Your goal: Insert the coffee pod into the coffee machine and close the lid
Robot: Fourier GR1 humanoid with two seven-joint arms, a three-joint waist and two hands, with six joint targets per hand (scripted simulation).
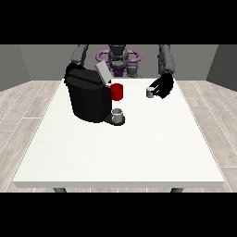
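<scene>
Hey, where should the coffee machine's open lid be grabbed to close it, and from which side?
Judging from this view: take the lid at its raised free edge, coming from above at the view's left. It stands tilted up over the coffee machine, hinged low near the red holder, so pushing the high edge down should swing it shut.

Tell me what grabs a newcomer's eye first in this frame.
The big black coffee machine at the table's left-center, lid tilted up, with a red holder at its front. Then the black hand at the view's right, curled round a small grey coffee pod above the table.
</scene>
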